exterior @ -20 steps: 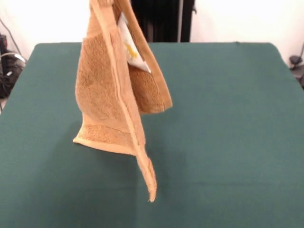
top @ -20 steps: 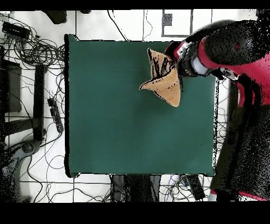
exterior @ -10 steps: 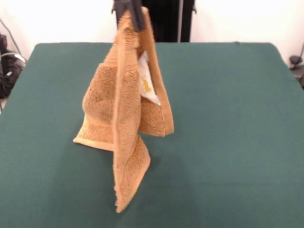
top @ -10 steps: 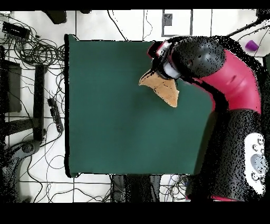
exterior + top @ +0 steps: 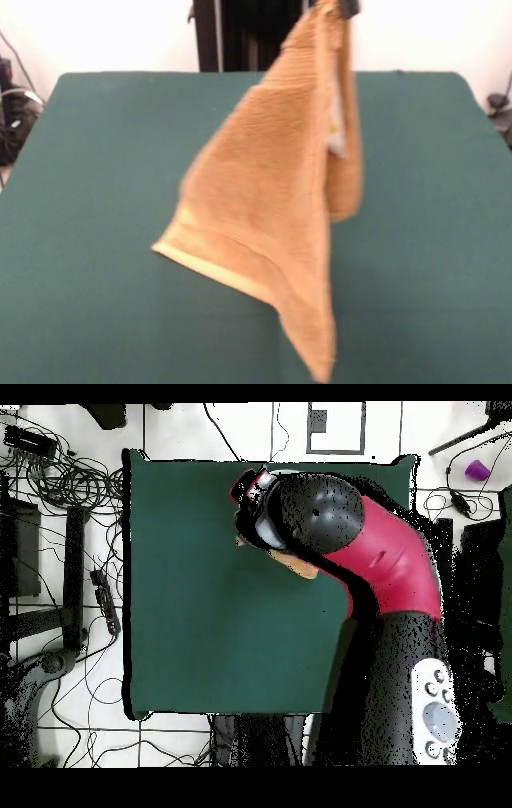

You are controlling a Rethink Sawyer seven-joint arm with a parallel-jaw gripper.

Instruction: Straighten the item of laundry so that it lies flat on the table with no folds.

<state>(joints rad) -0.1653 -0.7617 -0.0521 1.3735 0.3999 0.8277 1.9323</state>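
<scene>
The orange-yellow towel (image 5: pixel 264 200) hangs in folds from my gripper (image 5: pixel 342 6), whose dark tips just show at the top edge of the front view, shut on the towel's upper end. The towel's lower banded edge slopes down to the right above the dark green table (image 5: pixel 96 160). One corner hangs toward the table's front edge. A white label (image 5: pixel 337 132) shows between the folds. In the overhead view my red and black arm (image 5: pixel 340 534) covers the gripper and most of the towel. Only a strip of towel (image 5: pixel 300 567) shows above the table (image 5: pixel 200 634).
The black pedestal column (image 5: pixel 240 32) stands behind the table's far edge. Cables (image 5: pixel 60 484) lie on the floor beside the table, and some also show in the front view (image 5: pixel 12 112). A small purple object (image 5: pixel 476 469) lies on the floor.
My gripper has carried the towel's top to the right in the front view. The hanging towel swung and spread with it. In the overhead view the arm has reached further left over the table.
</scene>
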